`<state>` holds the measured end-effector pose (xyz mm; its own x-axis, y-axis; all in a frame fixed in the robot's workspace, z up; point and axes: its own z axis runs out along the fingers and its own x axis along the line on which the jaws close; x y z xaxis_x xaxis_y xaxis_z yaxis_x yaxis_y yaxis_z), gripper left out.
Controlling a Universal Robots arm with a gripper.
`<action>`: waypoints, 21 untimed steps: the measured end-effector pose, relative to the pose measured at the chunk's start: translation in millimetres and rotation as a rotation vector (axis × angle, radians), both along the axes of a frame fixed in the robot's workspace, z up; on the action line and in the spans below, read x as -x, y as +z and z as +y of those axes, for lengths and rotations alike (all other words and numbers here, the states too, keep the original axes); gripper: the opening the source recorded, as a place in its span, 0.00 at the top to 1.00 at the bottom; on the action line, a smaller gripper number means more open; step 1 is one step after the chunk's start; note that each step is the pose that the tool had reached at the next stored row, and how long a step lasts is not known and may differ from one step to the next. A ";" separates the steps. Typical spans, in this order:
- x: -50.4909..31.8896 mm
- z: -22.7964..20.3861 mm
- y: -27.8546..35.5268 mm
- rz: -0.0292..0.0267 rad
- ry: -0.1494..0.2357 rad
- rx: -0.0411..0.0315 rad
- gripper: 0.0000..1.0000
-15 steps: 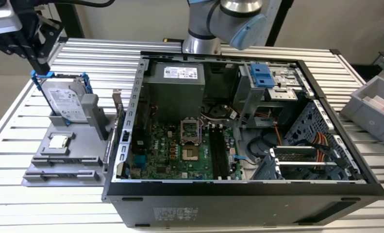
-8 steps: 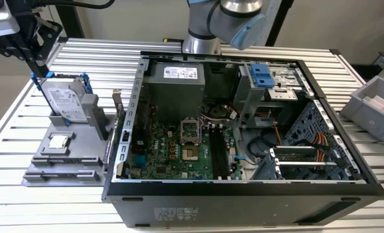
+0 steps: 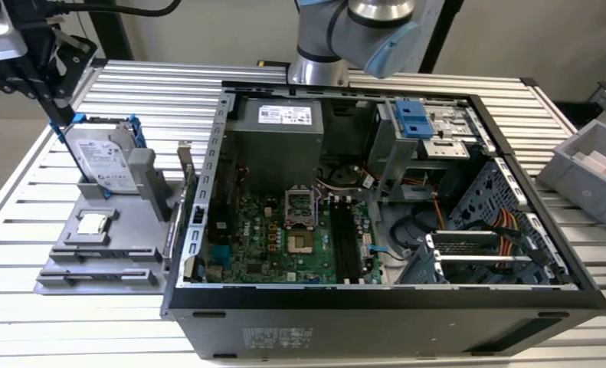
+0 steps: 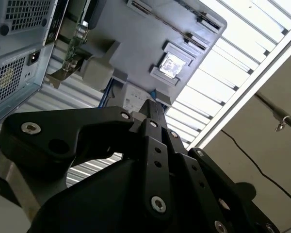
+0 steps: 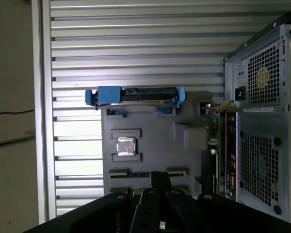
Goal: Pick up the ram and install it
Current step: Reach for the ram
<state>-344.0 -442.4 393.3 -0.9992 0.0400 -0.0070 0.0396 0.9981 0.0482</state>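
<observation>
My gripper (image 3: 61, 115) hangs at the exterior view's far left, above the grey parts fixture (image 3: 119, 230) and close to the top of the upright hard drive (image 3: 103, 157). In both wrist views its black fingers meet at one tip (image 4: 153, 103) (image 5: 160, 174) with nothing between them. The first wrist view puts that tip over a long narrow holder on the fixture (image 5: 160, 145). The ram is hidden; I cannot make it out on the fixture or in the case. The long black motherboard slots (image 3: 345, 238) lie inside the open computer case (image 3: 384, 295).
The silver hard drive in its blue frame (image 5: 136, 94) and a small square chip (image 5: 126, 146) sit on the fixture. A green expansion card (image 5: 215, 145) stands on edge between fixture and case. A grey bin (image 3: 589, 165) sits at the exterior view's right on the slatted table.
</observation>
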 end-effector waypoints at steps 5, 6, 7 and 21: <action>0.1 -4.5 0.0 0.0000 0.000 0.0000 1.00; 0.1 -5.4 0.0 0.0000 0.000 0.0000 1.00; 0.2 -6.4 0.0 0.0000 0.000 0.0000 1.00; 0.6 -20.8 0.0 -0.0001 0.001 0.0000 1.00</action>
<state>-344.6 -463.2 393.2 -0.9992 0.0392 -0.0070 0.0389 0.9981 0.0482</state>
